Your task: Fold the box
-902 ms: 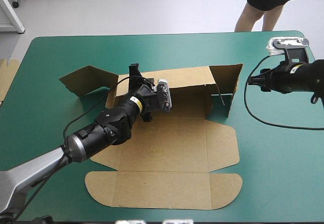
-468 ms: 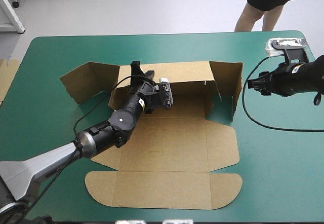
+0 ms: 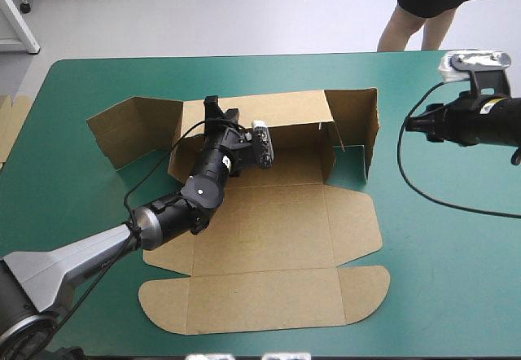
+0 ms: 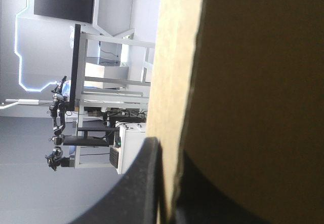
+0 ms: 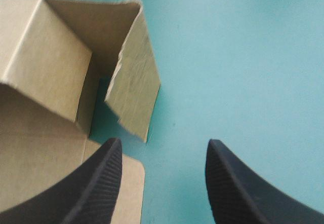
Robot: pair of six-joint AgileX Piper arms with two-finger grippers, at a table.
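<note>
Left gripper point(image 3: 214, 111) clamps the raised rear wall of the brown box point(image 3: 277, 230), board pinched between its black fingers point(image 4: 142, 183), the rest of the sheet flat beneath its arm. Right gripper point(image 5: 162, 145) hangs spread apart over the teal-green cover point(image 5: 243, 57), the box's upright end flap point(image 5: 134, 87) just ahead.

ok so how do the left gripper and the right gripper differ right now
The left gripper is shut on the box, pinching its raised far wall; the right gripper is open, holding nothing. The left gripper reaches across the box; the right gripper hangs over the teal-green cover, beside the box. Both have black fingers.
</note>
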